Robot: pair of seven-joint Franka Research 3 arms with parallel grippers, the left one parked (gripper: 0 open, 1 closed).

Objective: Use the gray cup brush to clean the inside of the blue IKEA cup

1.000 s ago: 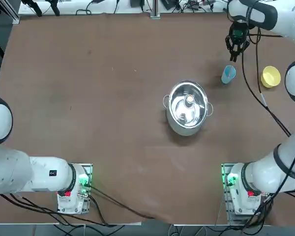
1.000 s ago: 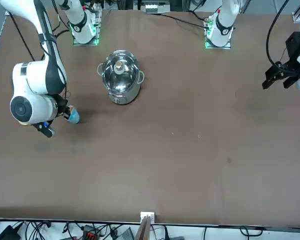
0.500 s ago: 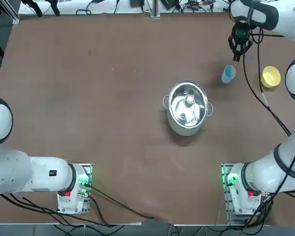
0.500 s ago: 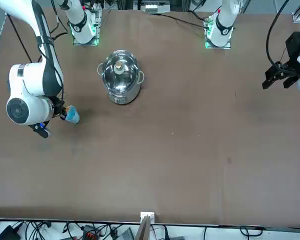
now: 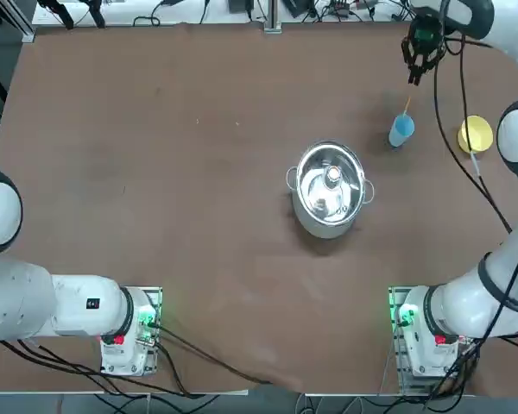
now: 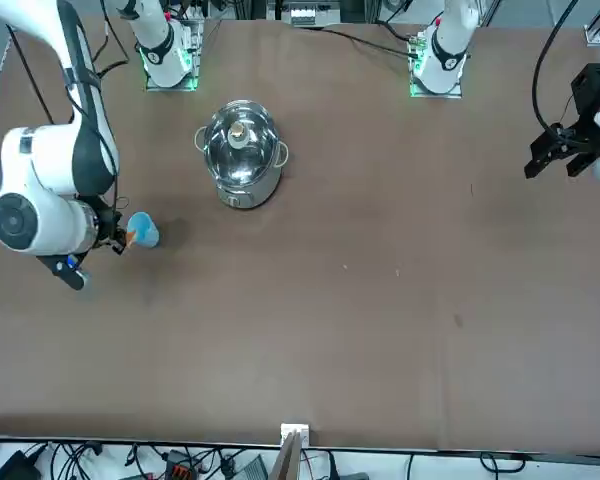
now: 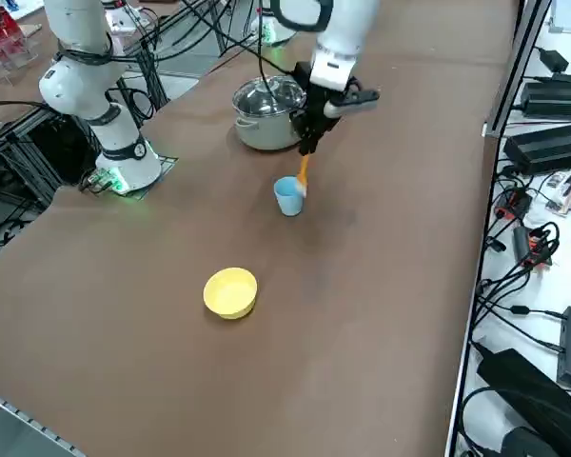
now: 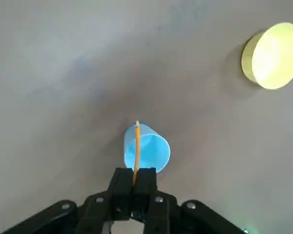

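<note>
Above the blue IKEA cup (image 8: 147, 151), right gripper (image 8: 135, 184) clamps the gray cup brush (image 8: 136, 151); only the wrist view shows its tip at the rim; bare worktop (image 5: 198, 172) surrounds

table (image 5: 155, 172): brown, matte | cables (image 7: 523, 248): along floor beside table edge | black boxes (image 7: 552, 143): nearby

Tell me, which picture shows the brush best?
The wrist view: the brush runs as a thin orange line from the shut fingers across the cup. The side view shows it as a short orange stick above the cup. The top view shows a faint sliver, the front view only an orange speck.
</note>
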